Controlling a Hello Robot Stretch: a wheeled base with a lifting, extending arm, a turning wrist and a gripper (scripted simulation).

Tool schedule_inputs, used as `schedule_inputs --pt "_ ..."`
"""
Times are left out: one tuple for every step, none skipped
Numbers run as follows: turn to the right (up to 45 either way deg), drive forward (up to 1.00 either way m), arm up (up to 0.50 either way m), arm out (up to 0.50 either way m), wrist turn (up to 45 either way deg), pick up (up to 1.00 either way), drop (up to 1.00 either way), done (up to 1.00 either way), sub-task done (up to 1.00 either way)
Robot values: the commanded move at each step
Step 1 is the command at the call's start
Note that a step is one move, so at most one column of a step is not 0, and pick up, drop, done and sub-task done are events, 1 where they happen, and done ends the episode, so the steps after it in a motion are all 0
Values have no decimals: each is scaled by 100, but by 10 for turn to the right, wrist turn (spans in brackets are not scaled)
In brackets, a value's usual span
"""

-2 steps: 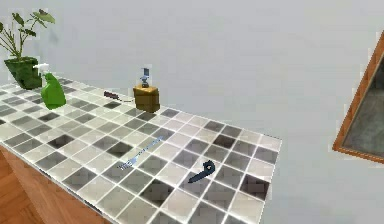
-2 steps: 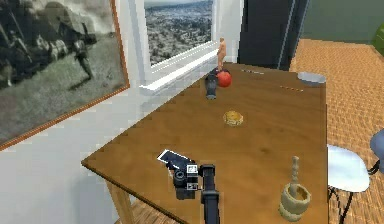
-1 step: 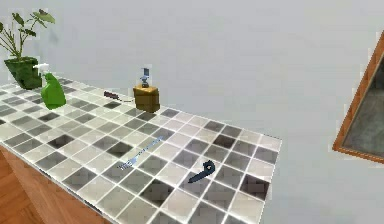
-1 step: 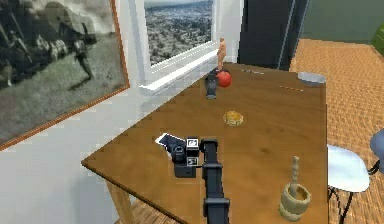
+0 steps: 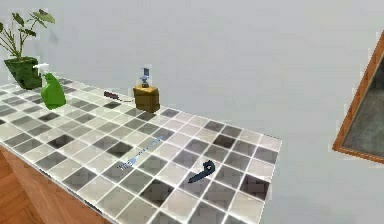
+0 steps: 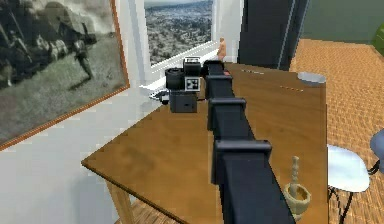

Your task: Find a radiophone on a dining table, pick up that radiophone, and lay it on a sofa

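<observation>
Nearest the lens, at the arm side view's bottom edge, the dark arm is seen rising over a wooden table toward the upper middle of the frame, where two white marker squares are set. Just down and left of them the gripper is found, above the table's far left edge. A pale flat thing is seen lying on that edge, just left of the squares and at the gripper's far end. Whether it is the radiophone cannot be made out, nor whether the fingers are over, beside or touching it. Whether anything is held by the fingers cannot be told. A mortar with pestle is placed at the table's lower right and a grey bowl at its upper right. A painting is hung at the left, and a window is seen beyond the gripper. In the forward view a tiled counter is shown, with a potted plant and a green spray bottle at the upper left and a pump bottle near the middle.
</observation>
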Motion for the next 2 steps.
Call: schedule_inputs --pt "0 0 0 0 -450 0 0 0 0" --pt "0 0 0 0 -450 0 0 0 0"
